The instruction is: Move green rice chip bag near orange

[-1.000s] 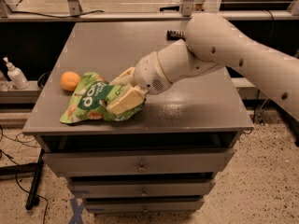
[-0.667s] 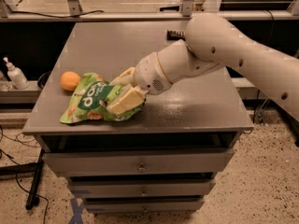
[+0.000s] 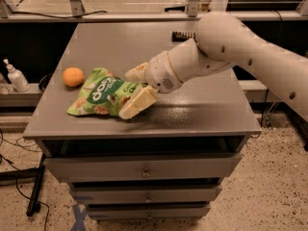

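Observation:
The green rice chip bag (image 3: 103,97) lies flat on the grey cabinet top (image 3: 202,109), at its front left. The orange (image 3: 73,76) sits just left of the bag's upper corner, about a finger's width away. My gripper (image 3: 136,87) is at the bag's right end, reaching in from the right. Its two cream fingers stand wide apart, one (image 3: 136,72) behind the bag's edge and one (image 3: 139,103) in front of it, a little above the table. The bag's right edge lies between them and does not look pinched.
A small dark rectangular bar (image 3: 182,34) lies at the back of the top, partly behind my arm. A white bottle (image 3: 16,77) stands on a lower shelf to the left. Drawers run below the front edge.

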Motion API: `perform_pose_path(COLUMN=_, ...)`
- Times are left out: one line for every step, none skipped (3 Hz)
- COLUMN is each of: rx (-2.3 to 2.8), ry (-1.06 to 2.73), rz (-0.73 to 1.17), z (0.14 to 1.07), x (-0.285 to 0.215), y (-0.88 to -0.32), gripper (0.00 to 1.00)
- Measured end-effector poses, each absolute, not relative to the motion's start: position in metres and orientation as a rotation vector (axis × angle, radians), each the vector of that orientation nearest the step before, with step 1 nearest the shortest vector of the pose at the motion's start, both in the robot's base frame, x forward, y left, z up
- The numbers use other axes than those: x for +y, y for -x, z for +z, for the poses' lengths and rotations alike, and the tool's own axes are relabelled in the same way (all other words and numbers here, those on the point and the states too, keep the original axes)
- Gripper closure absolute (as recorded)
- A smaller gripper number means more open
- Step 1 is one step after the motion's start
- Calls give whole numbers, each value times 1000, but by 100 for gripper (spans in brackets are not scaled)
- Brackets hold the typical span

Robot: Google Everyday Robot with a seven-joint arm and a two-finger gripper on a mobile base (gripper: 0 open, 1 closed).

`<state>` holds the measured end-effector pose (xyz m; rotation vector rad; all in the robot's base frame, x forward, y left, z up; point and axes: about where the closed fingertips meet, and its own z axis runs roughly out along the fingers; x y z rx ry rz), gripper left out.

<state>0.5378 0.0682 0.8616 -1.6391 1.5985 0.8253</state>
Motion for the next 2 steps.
perform_pose_path(rx=1609, ry=1631, rz=803, z=863, x=60, y=-546, gripper=0)
perform_pose_path(rx=1615, ry=1626, rz=782, z=867, x=51, y=-552, gripper=0)
